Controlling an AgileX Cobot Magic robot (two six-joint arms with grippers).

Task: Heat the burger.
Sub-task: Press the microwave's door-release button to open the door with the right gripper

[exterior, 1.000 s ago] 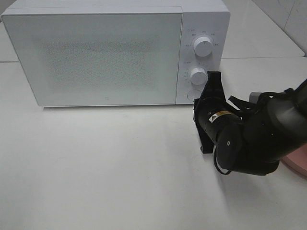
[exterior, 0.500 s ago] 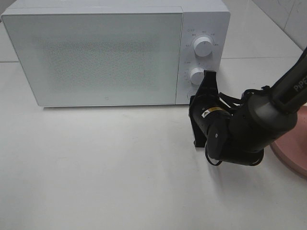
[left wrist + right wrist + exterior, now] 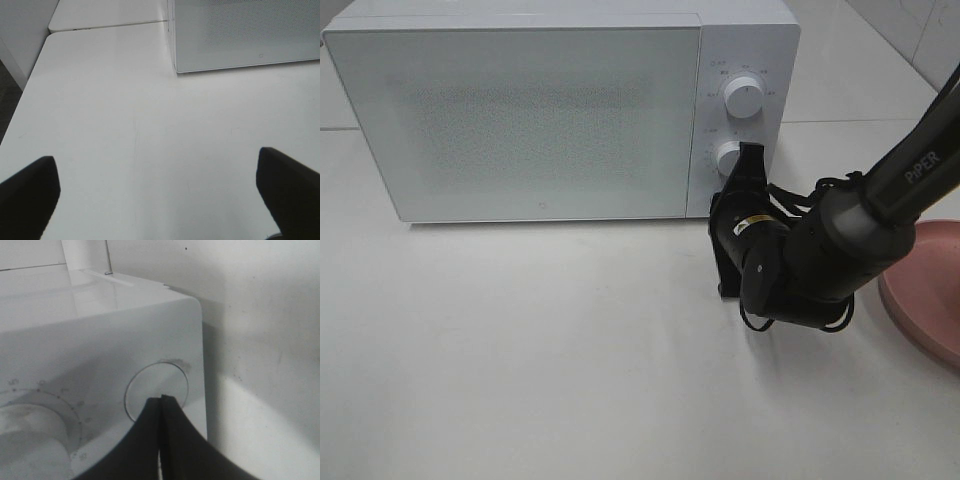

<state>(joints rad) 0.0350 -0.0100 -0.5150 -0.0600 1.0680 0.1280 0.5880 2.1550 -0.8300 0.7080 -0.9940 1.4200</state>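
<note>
Right fingers [image 3: 145, 440], pressed together, partly hide the microwave's [image 3: 520, 120] round button [image 3: 140, 385]. Left fingers [image 3: 30, 192] spread wide, empty; pink plate [image 3: 925, 295] cropped beside microwave.

pink plate [image 3: 928, 290]: cut by frame edge
round button [image 3: 155, 381]: partly behind tips of right claw [image 3: 161, 401]
dial markings [image 3: 717, 68]: unreadably small

White speckled microwave [image 3: 520, 120], pink plate [image 3: 932, 292], black arm [image 3: 825, 250]

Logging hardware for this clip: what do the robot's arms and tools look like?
The right arm is glossy black with rounded joint housings, white PiPER lettering, a small yellow label and loose black cables. The right tool and left tool are plain black.
</note>
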